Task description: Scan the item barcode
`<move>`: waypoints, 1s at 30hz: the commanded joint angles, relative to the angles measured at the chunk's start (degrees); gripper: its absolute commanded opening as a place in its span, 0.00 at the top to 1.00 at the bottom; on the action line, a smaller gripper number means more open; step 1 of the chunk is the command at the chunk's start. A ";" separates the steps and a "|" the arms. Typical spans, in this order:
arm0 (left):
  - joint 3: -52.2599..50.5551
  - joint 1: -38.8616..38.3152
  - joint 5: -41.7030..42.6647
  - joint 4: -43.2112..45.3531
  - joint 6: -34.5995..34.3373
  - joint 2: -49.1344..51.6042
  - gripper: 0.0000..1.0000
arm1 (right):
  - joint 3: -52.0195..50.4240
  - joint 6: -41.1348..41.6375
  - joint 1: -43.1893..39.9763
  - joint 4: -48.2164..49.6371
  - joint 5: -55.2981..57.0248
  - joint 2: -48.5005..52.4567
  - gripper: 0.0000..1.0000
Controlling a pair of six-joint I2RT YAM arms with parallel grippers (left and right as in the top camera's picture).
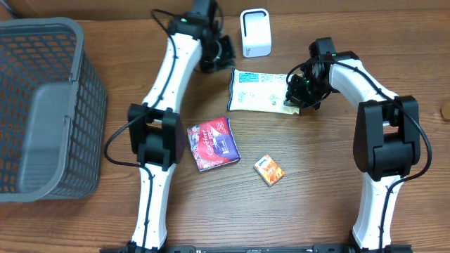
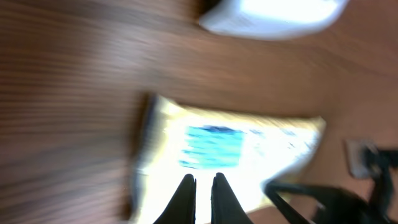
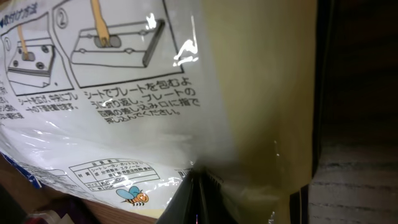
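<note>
The item, a flat white and yellow packet [image 1: 259, 91] with blue print, lies at the back middle of the table, just below the white scanner [image 1: 254, 31]. My right gripper [image 1: 298, 93] is shut on the packet's right edge. In the right wrist view the film [image 3: 124, 93] puckers where the jaws [image 3: 199, 182] pinch it, and Japanese print and a bee picture show. My left gripper [image 1: 223, 55] hovers left of the scanner, shut and empty. Its blurred wrist view looks down on the packet [image 2: 217, 149] past the gripper [image 2: 202, 179], with the scanner [image 2: 273, 15] at the top. No barcode is readable.
A red Carefree packet [image 1: 212, 143] and a small orange box [image 1: 269, 170] lie in the middle of the table. A grey mesh basket [image 1: 42, 105] stands at the far left. Both arms' bases stand near the front edge.
</note>
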 commanded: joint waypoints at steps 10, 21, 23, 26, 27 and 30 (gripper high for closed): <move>-16.04 -7.30 -9.88 11.39 -2.73 -0.22 0.96 | -1.22 -1.70 0.26 -1.29 3.87 2.21 0.96; -14.27 -1.95 -19.15 -0.68 -2.82 -3.34 0.96 | -0.26 -3.61 0.26 -5.53 10.67 1.51 0.96; -12.20 -1.27 -19.10 -2.60 -2.84 -4.33 0.96 | 0.37 -3.61 0.26 -6.71 11.98 0.98 0.96; -8.46 -0.42 -17.40 -5.40 -2.58 -6.16 0.96 | 1.88 -3.63 0.26 -8.59 12.48 -0.59 0.96; -7.26 -0.28 -15.93 -6.12 -2.08 -6.99 0.96 | 2.51 -3.63 0.26 -9.16 12.50 -1.42 0.96; -5.62 -0.28 -12.41 -7.28 -0.92 -8.74 0.96 | 4.74 -5.22 0.26 -10.16 12.48 -3.89 0.96</move>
